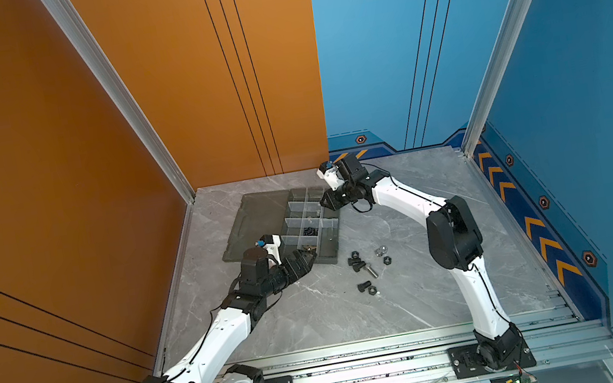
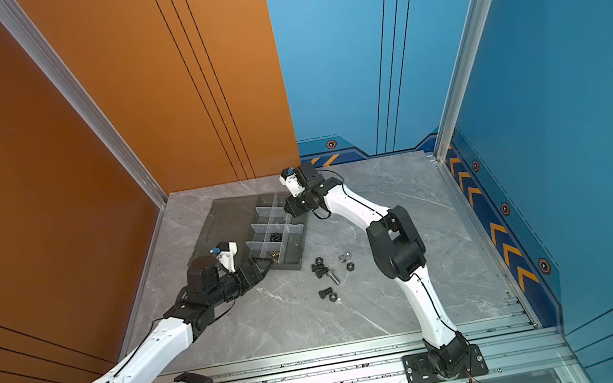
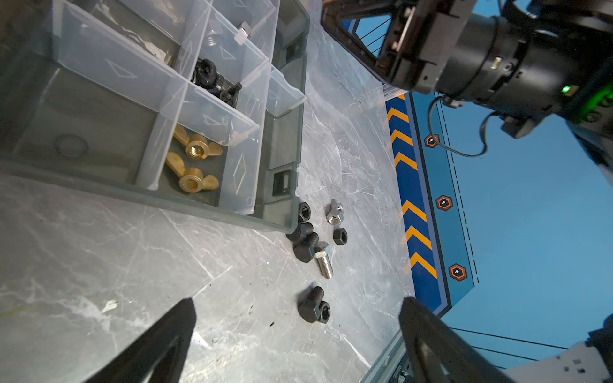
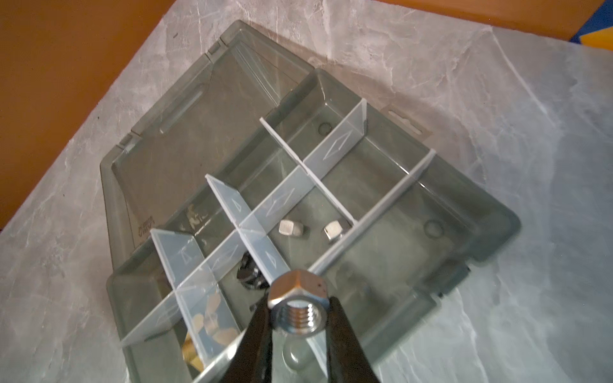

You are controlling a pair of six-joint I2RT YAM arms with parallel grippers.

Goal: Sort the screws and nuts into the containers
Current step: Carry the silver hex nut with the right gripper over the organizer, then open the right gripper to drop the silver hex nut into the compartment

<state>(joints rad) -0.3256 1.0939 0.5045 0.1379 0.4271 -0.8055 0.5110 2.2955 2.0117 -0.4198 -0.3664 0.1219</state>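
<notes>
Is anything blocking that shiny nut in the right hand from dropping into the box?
Nothing visible does. The right hand holds the silver nut over the open tray; its lid lies flat aside, cells uncovered.

No word or number reads clearly from here. Lid panel (image 4: 185,159): small embossed mark (image 4: 146,228) near one edge, possibly a brand name, too blurred to make out. Blue wall (image 3: 530,215): band of orange chevrons (image 3: 421,238) and hexagon emblems (image 3: 444,202). Dividers (image 4: 335,146) between the containers (image 4: 374,179): moulded diamond and triangle outlines.
</notes>
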